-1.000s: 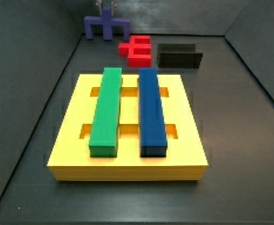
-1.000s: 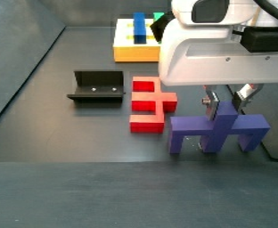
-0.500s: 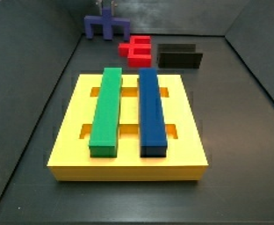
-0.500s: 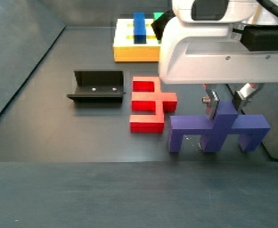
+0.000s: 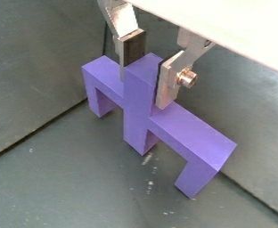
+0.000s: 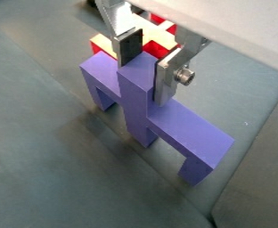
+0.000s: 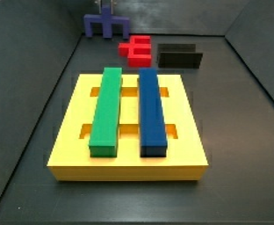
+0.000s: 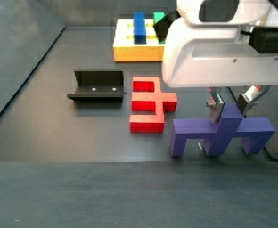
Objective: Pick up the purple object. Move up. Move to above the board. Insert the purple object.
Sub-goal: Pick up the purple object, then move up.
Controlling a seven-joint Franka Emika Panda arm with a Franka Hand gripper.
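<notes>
No readable text, label, brand or number appears on any piece, the board, fixture or the tool.

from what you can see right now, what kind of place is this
Likely a lab test cell for robot assembly, not a home. A gripper straddles the purple object's stub on a dark walled floor. The board carries two bars, and the fixture stands near a red block.

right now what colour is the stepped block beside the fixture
Red; the stepped block shows best in a side view, beside the fixture.

gripper [image 8: 230,105] on purple object [image 8: 221,134], red block [image 8: 150,104] perhaps close
</notes>
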